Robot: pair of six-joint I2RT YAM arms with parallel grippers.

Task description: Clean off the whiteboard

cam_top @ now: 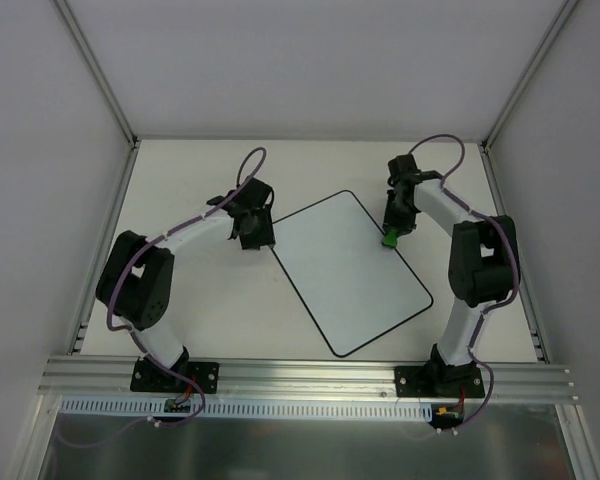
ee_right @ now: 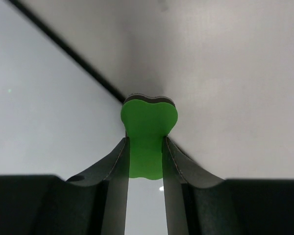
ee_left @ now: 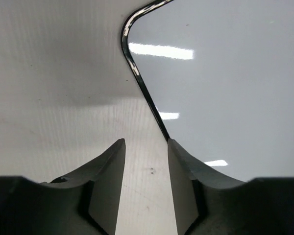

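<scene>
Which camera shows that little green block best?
Right wrist view: the green block sits close up, pinched in the right gripper. The top view shows only a green speck; the left wrist view misses it.

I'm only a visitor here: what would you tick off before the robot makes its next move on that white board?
1. Eraser held: ok. The right gripper is shut on the green eraser.
2. Eraser on the writing face: not ok. It sits at the whiteboard's black border.
3. Board clean: ok. No marks show in any view.
4. Board steadied: cannot tell. The left gripper is open at the board's edge; contact is unclear.
5. Arms apart: ok. They stand on opposite sides of the board.
</scene>
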